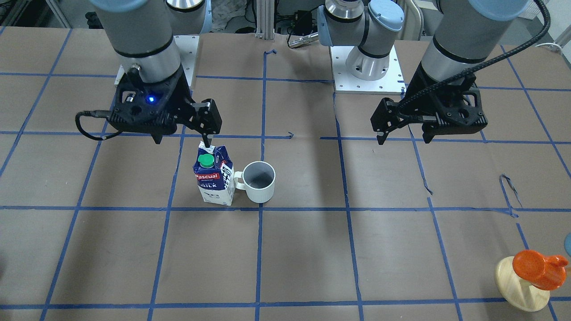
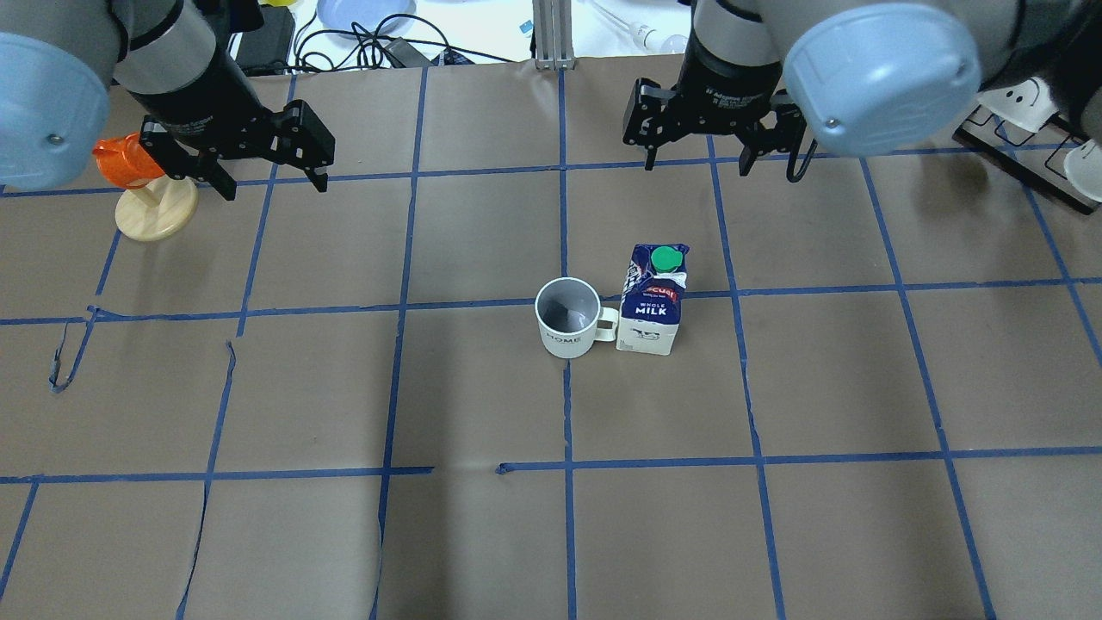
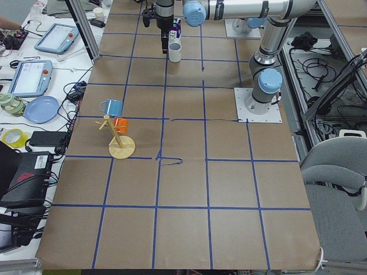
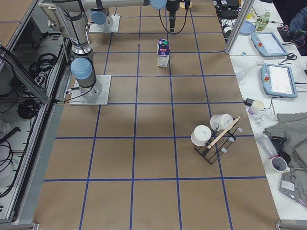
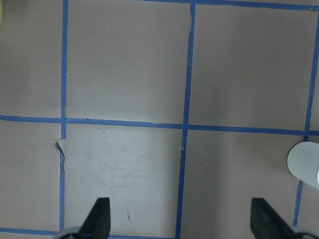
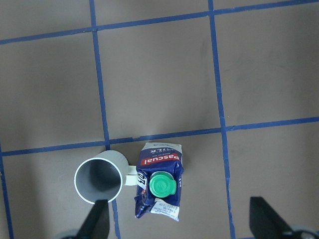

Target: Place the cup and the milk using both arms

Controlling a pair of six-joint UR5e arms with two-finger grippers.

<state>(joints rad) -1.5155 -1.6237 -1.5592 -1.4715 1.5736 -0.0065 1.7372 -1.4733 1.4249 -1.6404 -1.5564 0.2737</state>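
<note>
Milk [image 2: 653, 303] upright; cup [image 2: 568, 317] upright, handle toward it — left gripper [image 2: 275, 185], right gripper [image 2: 699, 165] spread wide, empty.

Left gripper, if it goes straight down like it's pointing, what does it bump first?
Probably just the brown paper table. The left gripper has only bare paper and blue tape between its open fingers in its wrist view.
</note>
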